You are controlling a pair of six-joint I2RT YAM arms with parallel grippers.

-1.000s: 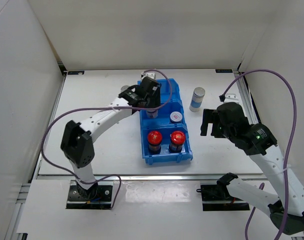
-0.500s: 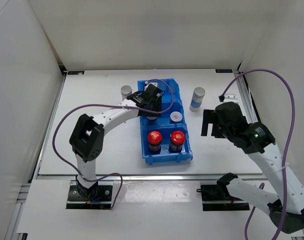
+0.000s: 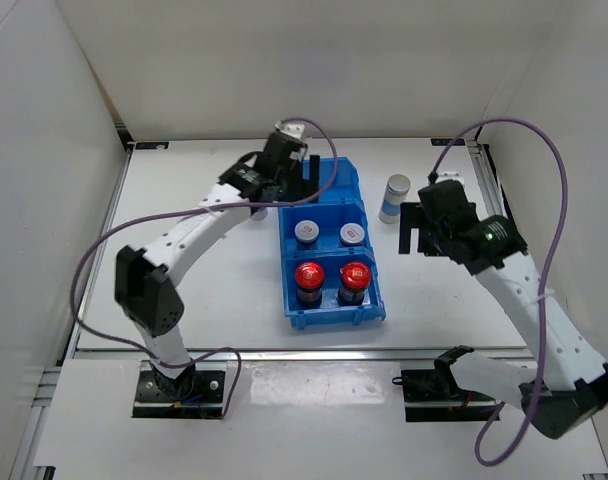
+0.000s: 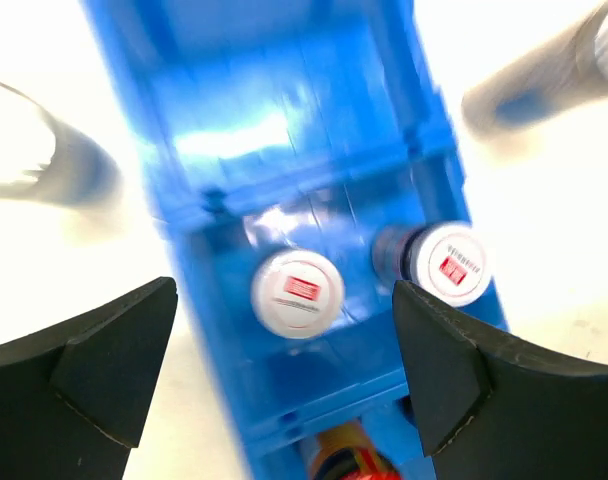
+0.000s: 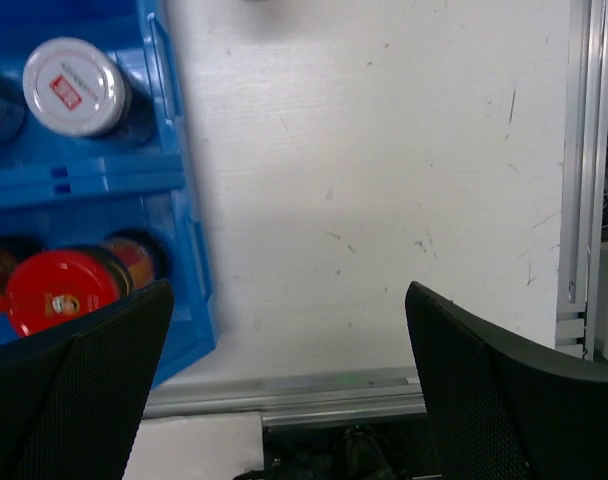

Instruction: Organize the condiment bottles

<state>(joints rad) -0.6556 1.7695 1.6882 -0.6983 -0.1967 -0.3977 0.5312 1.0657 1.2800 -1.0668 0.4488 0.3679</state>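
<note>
Two short white-lidded bottles (image 3: 305,232) (image 3: 352,234) stand side by side in the middle row of the blue bin (image 3: 334,312). Two dark red-capped bottles (image 3: 310,275) (image 3: 355,275) fill its front row. One taller white-blue bottle with a grey cap (image 3: 394,197) stands on the table right of the bin. My left gripper (image 3: 302,180) hovers open over the bin's back end, holding nothing; its view looks down on both white lids (image 4: 297,292) (image 4: 449,263). A blurred grey bottle (image 4: 44,165) lies left of the bin there. My right gripper (image 3: 409,230) is open and empty, beside the bin's right wall.
The bin's back row (image 4: 284,120) shows no bottle in it. The right wrist view shows bare white table, the bin's right wall (image 5: 174,180), a white lid (image 5: 76,86), a red cap (image 5: 59,290), and metal rails (image 5: 579,200) along the table's edges. White walls enclose the table.
My left gripper opened, leaving the white-lidded bottle in the bin's middle-left slot, and pulled up toward the back. My right gripper shifted back and left toward the tall bottle.
</note>
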